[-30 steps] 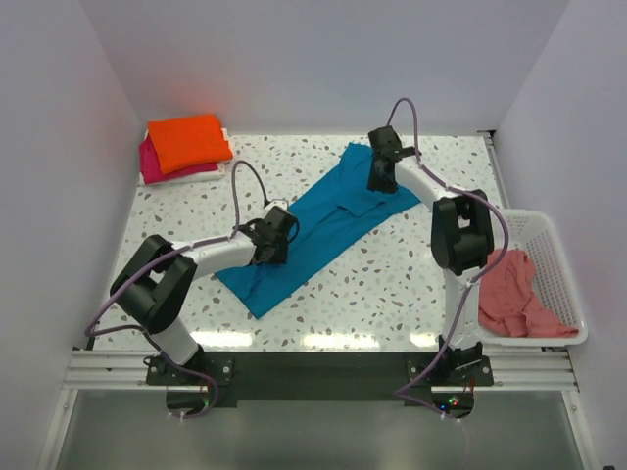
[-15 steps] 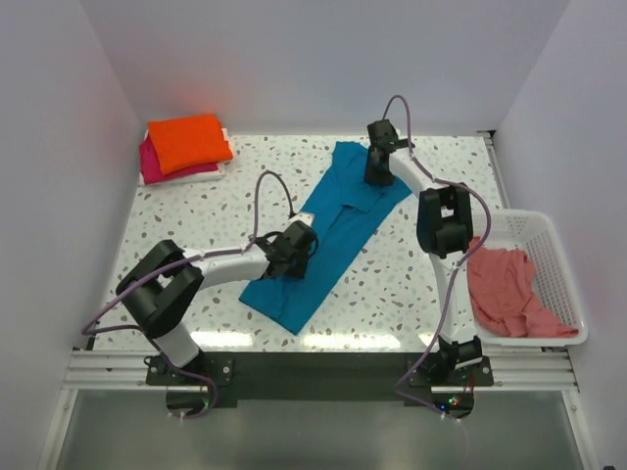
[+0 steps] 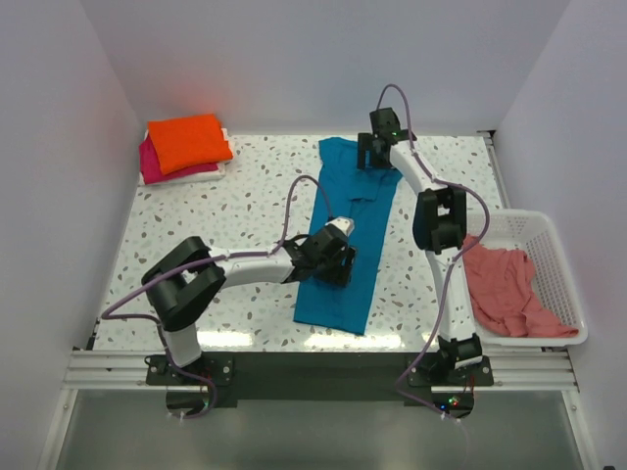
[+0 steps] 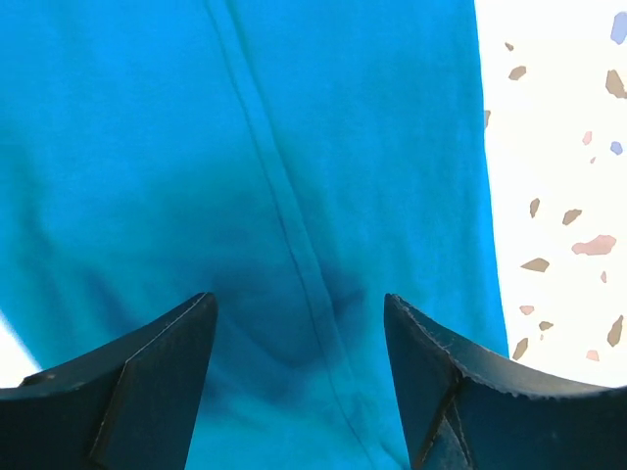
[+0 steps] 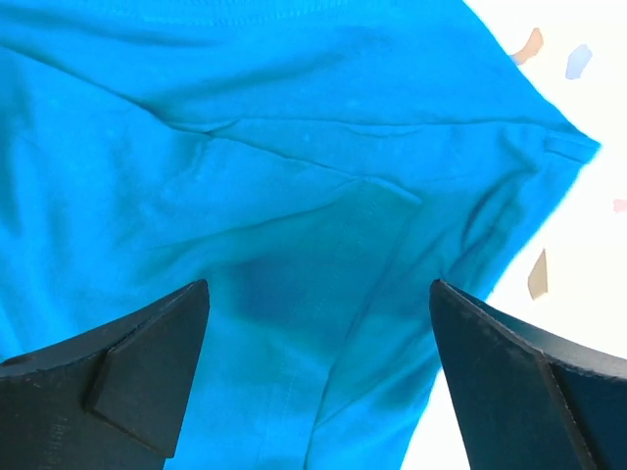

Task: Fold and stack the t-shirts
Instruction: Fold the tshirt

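The teal t-shirt (image 3: 338, 304) lies on the table as a long narrow strip, running from the far edge toward the front. My left gripper (image 3: 338, 262) hovers over its lower middle, jaws open, with only flat teal cloth (image 4: 294, 147) and a seam between the fingers (image 4: 299, 304). At the shirt's far end my right gripper (image 3: 377, 155) stands wide open above creased cloth (image 5: 245, 147), holding nothing (image 5: 318, 286). A folded orange t-shirt (image 3: 188, 140) sits on a magenta one (image 3: 150, 163) at the back left. The salmon t-shirt (image 3: 505, 289) lies crumpled in the basket.
The white mesh basket (image 3: 563, 284) stands at the right edge of the speckled table (image 3: 206, 225). White walls close in the back and both sides. The right arm's cable loops above the far end of the teal t-shirt.
The teal shirt swung from a diagonal lie to nearly straight front to back. Both grippers opened and let the cloth go. The left arm reached further right.
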Robot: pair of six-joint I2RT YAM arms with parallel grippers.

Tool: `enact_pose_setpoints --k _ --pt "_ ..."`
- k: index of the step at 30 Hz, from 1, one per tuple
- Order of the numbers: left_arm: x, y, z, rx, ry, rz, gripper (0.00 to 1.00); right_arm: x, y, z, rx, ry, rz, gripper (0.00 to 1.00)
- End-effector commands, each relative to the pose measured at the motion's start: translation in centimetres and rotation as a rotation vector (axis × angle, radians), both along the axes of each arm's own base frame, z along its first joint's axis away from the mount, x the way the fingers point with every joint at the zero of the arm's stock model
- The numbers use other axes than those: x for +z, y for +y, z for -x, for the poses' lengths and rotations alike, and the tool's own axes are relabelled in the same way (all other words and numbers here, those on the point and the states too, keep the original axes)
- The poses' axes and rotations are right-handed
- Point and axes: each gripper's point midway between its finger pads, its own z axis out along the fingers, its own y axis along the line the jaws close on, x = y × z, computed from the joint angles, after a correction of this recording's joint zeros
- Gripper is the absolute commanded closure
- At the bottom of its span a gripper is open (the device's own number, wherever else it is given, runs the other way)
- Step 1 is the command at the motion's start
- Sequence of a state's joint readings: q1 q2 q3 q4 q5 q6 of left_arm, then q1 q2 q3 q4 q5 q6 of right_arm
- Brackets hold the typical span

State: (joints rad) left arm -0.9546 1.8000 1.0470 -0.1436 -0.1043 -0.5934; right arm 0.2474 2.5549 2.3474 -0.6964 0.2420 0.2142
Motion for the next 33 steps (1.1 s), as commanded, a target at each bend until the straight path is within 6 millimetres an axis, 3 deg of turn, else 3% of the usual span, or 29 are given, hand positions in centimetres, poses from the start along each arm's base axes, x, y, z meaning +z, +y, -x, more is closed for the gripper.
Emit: enact_pose_setpoints --k 1,3,5,6,7,8,9,10,11,12,13,14,15,16,18,19,20,26,33 --pt "5.0 0.5 -1.8 0.056 -0.089 0.087 0.26 11.0 -0.4 0.3 -0.044 -0.176 -0.053 0.02" --pt "6.0 2.8 -1.9 0.118 -0.129 0.060 0.29 12.7 -0.3 1.7 -0.085 -0.191 -0.079 0.02" --pt "6.1 4.6 -1.6 0.163 -0.127 0.032 0.34 14.5 -0.5 4.5 -0.112 -0.201 -0.099 0.03" --pt "6.4 5.5 -1.3 0.182 -0.132 0.027 0.36 15.1 0.5 5.8 -0.114 -0.206 -0.127 0.05" --pt "6.3 6.3 -1.2 0.214 -0.134 0.010 0.41 17.9 0.6 7.5 -0.122 -0.259 -0.158 0.06" --pt "5.9 7.2 -0.7 0.224 -0.121 -0.016 0.44 15.3 0.6 10.1 -0.128 -0.190 -0.151 0.11" --pt "5.4 8.1 0.0 0.231 -0.112 -0.028 0.45 15.1 2.0 11.8 -0.101 -0.189 -0.169 0.13" --pt "5.1 8.4 0.6 0.232 -0.097 -0.023 0.46 11.7 1.8 14.5 -0.106 -0.132 -0.140 0.15" --pt "4.8 8.6 1.1 0.221 -0.088 -0.015 0.47 14.0 2.1 16.6 -0.096 -0.181 -0.176 0.18" --pt "4.2 9.2 2.2 0.204 -0.072 -0.016 0.50 13.2 3.6 18.6 -0.063 -0.165 -0.202 0.26" --pt "4.0 9.3 2.6 0.196 -0.071 -0.013 0.50 10.4 3.5 21.4 -0.050 -0.109 -0.191 0.30" --pt "3.7 9.7 3.1 0.188 -0.066 -0.015 0.50 11.4 5.1 23.8 0.000 -0.133 -0.215 0.34" --pt "3.8 9.6 3.5 0.164 -0.065 -0.010 0.52 10.8 5.5 25.5 0.014 -0.123 -0.219 0.38" --pt "3.9 9.4 3.7 0.146 -0.069 -0.007 0.52 8.2 5.1 28.1 0.023 -0.064 -0.187 0.39" --pt "4.7 8.9 4.2 0.096 -0.099 0.005 0.52 8.0 6.4 31.4 0.056 -0.051 -0.231 0.41" --pt "5.1 8.2 4.3 0.070 -0.112 0.028 0.52 6.2 6.0 33.3 0.059 -0.008 -0.218 0.42" --pt "5.4 7.6 4.4 0.042 -0.115 0.043 0.52 6.9 6.8 34.8 0.093 -0.019 -0.267 0.44" --pt "3.7 7.4 6.2 -0.015 -0.105 -0.038 0.53 4.4 8.0 40.5 0.164 0.064 -0.329 0.56" --pt "3.5 8.0 6.7 -0.012 -0.141 -0.117 0.60 2.7 9.2 44.2 0.225 0.111 -0.279 0.56"
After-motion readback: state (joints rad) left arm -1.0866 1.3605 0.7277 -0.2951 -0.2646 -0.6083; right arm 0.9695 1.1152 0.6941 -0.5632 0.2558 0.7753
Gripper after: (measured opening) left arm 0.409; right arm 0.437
